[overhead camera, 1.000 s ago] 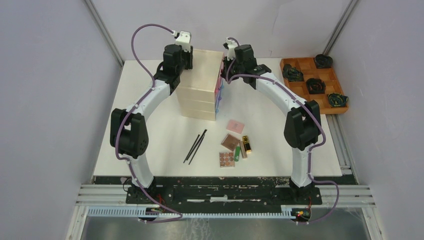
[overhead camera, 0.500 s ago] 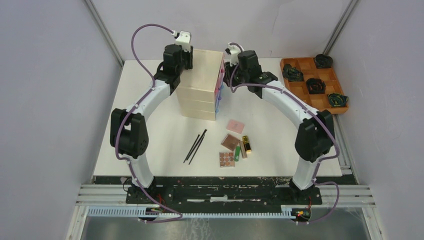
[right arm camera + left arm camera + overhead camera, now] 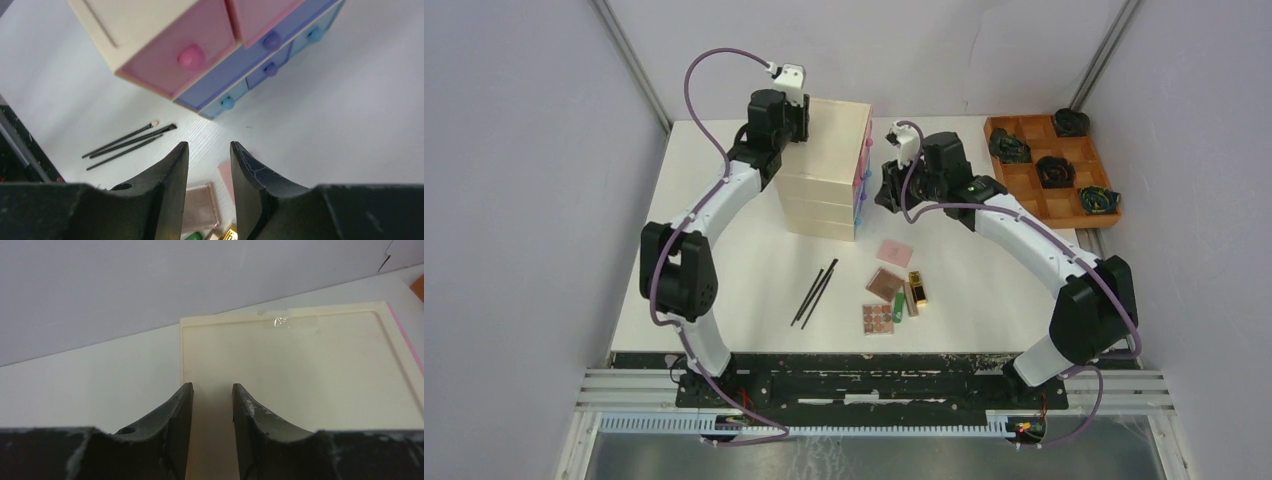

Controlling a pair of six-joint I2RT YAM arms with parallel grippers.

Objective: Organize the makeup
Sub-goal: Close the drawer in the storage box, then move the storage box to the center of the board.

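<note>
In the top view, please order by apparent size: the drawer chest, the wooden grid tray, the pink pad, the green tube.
1-2. drawer chest and wooden grid tray: about alike; the chest rises nearer the camera, so I leave them unranked.
3. pink pad
4. green tube

Left arm [image 3: 717, 202], right arm [image 3: 1032, 240] stretched forward; left fingers [image 3: 170, 435], right fingers [image 3: 165, 195] slightly parted.

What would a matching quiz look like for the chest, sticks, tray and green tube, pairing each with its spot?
Things:
1. chest
2. sticks
3. tray
4. green tube

Places:
A. far right corner
B. near side, tucked beside the palettes
C. far side, middle
D. near side, alone, left of the palettes

Pairs: 1-C, 2-D, 3-A, 4-B
</note>
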